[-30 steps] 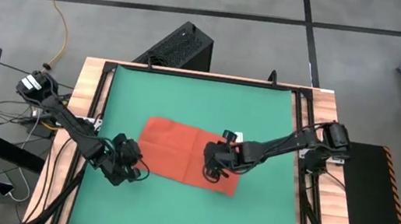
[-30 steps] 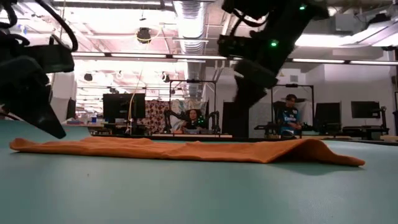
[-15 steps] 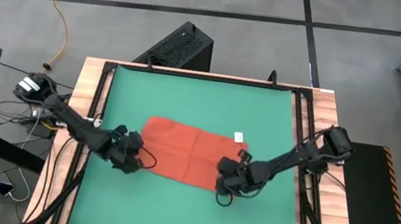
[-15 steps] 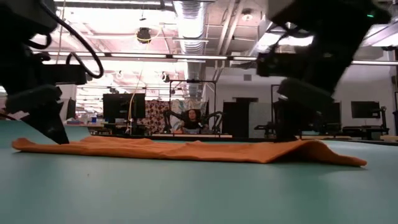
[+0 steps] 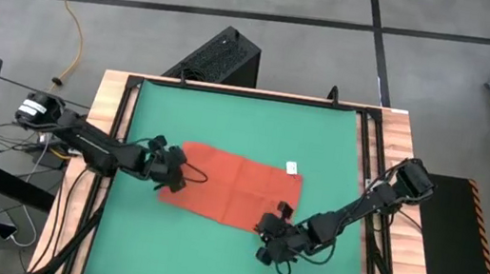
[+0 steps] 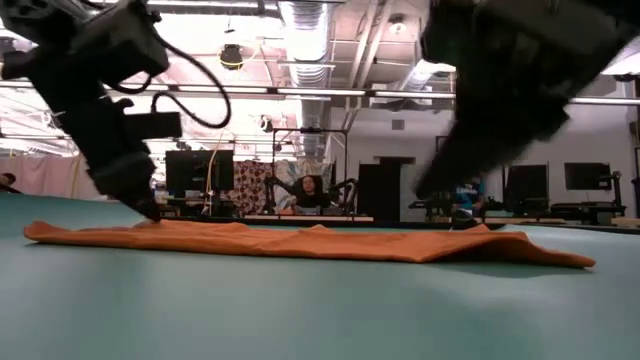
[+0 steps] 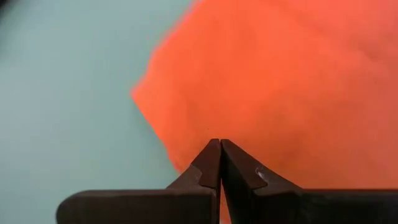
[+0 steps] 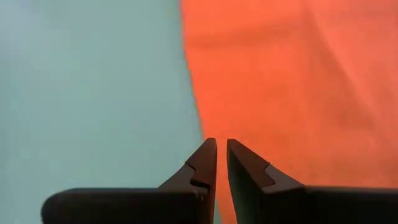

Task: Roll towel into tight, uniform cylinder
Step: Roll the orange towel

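The orange-red towel [image 5: 233, 185] lies flat on the green mat, long side running left to right, with its small white tag [image 5: 291, 169] at the far right edge. It shows as a low strip in the low view [image 6: 300, 242]. My left gripper [image 5: 180, 177] is shut and low over the towel's left end [image 7: 261, 81]. My right gripper [image 5: 264, 228] stands by the towel's near right corner. Its fingers are all but closed, with a slim gap, above the towel's edge [image 8: 189, 93] in the right wrist view. My left gripper has its shut fingertips [image 6: 150, 212] down on the towel's upper face near the left end [image 7: 186, 134], slanting down from the table's left side. The towel lies flat on the mat beneath them. The low view suggests touch, but I cannot be sure of it.
The green mat [image 5: 246, 128] has bare room on the far and near sides of the towel. Wooden rails [image 5: 110, 137] frame the table. A black box [image 5: 223, 57] stands beyond the far edge. People sit far off in the room [image 6: 312, 190].
My left gripper has gone from off the towel's near left corner toward the far edge, onto the towel's left end. My right gripper has gone from over the towel's right part toward the near edge, off its near right corner. The towel has stayed flat.
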Robot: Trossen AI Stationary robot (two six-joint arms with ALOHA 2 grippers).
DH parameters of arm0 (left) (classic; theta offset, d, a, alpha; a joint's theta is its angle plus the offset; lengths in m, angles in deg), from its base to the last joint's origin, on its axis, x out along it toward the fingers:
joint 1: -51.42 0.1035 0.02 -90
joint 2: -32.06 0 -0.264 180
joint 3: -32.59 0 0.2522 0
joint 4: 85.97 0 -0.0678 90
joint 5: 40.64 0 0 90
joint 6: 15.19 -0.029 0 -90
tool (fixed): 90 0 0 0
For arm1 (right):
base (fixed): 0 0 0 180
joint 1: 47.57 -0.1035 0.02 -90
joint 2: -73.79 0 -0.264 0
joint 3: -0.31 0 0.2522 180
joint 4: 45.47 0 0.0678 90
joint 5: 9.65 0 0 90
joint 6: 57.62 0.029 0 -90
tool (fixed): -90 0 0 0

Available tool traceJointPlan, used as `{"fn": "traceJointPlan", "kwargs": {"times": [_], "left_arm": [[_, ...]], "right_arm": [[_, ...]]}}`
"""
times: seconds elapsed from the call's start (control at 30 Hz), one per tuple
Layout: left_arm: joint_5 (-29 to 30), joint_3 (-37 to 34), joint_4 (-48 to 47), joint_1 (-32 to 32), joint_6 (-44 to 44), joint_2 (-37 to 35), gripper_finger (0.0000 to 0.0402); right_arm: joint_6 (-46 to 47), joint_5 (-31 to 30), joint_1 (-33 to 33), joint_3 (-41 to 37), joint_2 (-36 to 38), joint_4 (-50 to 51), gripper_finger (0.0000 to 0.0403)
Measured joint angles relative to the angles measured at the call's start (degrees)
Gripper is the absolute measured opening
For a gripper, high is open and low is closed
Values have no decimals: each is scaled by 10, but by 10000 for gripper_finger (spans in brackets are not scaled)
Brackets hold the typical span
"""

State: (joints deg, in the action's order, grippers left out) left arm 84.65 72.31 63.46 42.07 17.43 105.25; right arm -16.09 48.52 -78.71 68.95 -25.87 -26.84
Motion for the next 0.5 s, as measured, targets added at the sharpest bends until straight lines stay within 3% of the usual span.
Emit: {"fn": "traceJointPlan", "kwargs": {"times": [0.1,0.17,0.5], "left_arm": [[-1,17,16,19,-43,-5,0],[-18,38,9,19,-45,-16,0],[-79,37,-1,-74,77,-28,0]], "right_arm": [[-93,-107,21,19,0,-29,58],[-137,-136,53,32,1,-22,56],[-210,-72,218,8,-19,-10,7]]}}
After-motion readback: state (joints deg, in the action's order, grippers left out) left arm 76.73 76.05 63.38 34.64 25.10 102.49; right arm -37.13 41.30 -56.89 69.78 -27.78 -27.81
